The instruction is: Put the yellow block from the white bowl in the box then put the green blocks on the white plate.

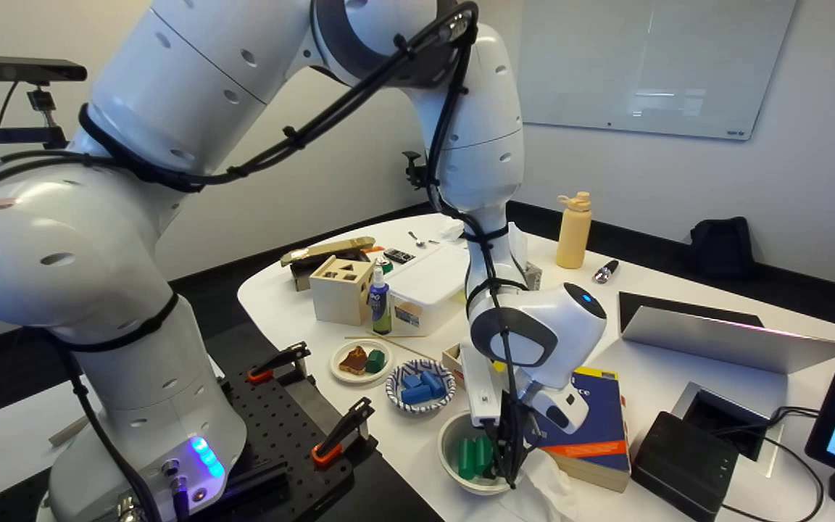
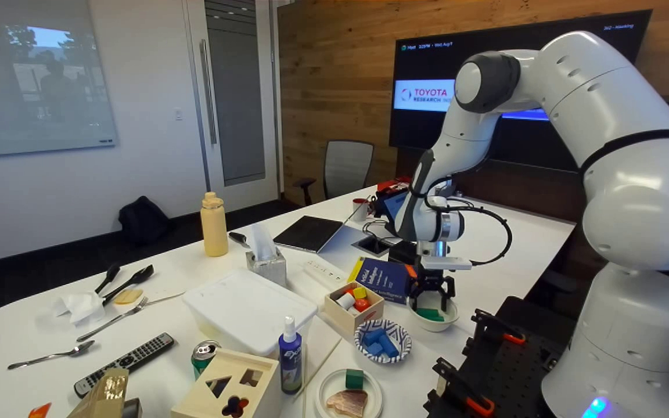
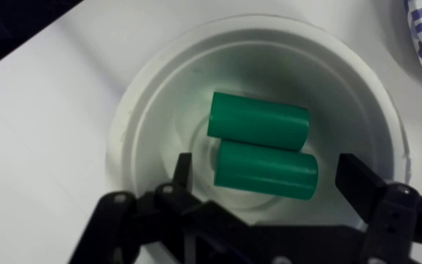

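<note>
Black fingers [image 3: 359,185] spread wide, gripping nothing, at round white bowl [image 3: 160,66]; inside, two green cylindrical blocks [image 3: 258,121] side by side. Small yellow block [image 2: 359,293] over in pale wooden box [image 2: 338,317] nearby.

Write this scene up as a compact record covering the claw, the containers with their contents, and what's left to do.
Claw: open, gripping nothing, one green block between its fingertips as seen in the wrist view
White bowl: two green blocks lying side by side
Box: wooden; a yellow block among red pieces and a white piece
White plate: a dark green block and a brownish piece
Patterned bowl: blue blocks
Likely remaining: moving both bowl-held green blocks to the plate
</note>
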Controlling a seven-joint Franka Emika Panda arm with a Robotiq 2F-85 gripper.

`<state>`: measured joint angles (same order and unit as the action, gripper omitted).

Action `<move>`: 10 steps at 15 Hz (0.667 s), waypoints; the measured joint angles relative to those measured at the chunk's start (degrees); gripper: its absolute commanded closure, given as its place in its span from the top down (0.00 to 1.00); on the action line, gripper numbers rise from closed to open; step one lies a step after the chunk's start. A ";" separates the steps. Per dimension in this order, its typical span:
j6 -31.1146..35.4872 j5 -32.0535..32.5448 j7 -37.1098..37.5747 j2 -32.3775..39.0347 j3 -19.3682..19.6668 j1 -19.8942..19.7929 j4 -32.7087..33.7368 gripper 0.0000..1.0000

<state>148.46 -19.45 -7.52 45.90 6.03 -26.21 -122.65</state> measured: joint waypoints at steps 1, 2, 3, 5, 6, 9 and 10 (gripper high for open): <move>0.18 0.01 0.00 0.20 0.00 0.04 0.08 0.92; 0.38 0.02 0.01 0.42 0.00 0.10 0.13 0.74; 0.62 0.03 0.01 0.63 0.00 0.19 0.17 0.65; 1.25 0.06 0.02 0.98 0.00 0.42 0.18 0.49; 1.63 0.07 0.02 1.13 0.00 0.53 0.18 0.44; 1.87 0.17 0.02 1.15 0.01 0.58 0.18 0.44; 1.88 0.21 0.02 1.13 0.01 0.58 0.18 0.44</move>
<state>150.34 -19.24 -7.50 47.03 6.04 -25.63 -122.47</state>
